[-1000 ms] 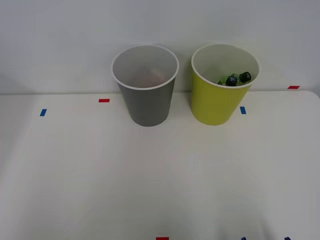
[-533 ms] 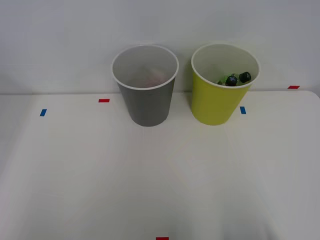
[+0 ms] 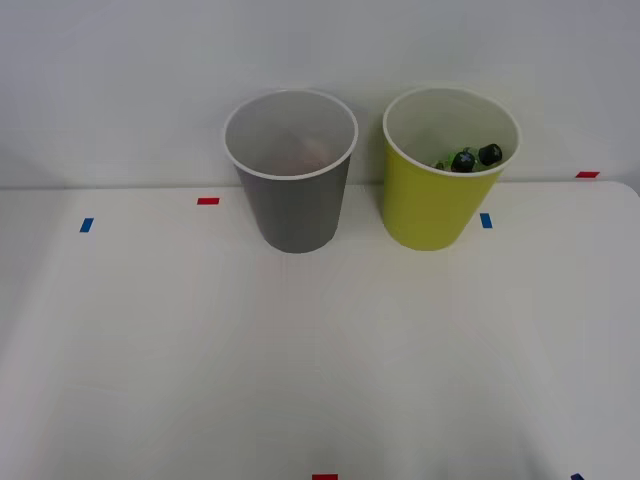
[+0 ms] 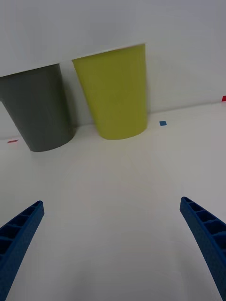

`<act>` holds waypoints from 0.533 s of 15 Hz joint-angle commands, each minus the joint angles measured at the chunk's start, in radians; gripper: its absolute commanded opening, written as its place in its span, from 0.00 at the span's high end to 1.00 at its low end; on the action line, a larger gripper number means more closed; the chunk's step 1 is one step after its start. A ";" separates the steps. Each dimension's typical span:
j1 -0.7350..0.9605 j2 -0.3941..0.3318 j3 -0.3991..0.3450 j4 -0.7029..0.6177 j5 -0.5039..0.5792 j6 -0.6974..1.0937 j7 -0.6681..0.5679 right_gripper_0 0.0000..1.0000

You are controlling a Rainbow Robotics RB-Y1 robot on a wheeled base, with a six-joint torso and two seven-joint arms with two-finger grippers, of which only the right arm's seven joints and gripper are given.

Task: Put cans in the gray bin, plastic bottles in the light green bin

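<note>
Nothing shifted on table since prev frames, bins same spots. Right gripper jaws spread wide, holding nothing, over bare white table. Beyond: gray bin w/ light green bin beside it, green bottles inside latter.

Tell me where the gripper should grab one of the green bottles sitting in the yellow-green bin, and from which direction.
Best guess: grip a round black cap and come straight down through the bin's open mouth. The plastic bottles lie low inside the light green bin, whose tall walls block any sideways approach. The right gripper is open, back from the bins.
</note>
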 commanded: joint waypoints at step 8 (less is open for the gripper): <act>0.000 -0.001 0.000 0.000 -0.001 0.000 0.001 0.00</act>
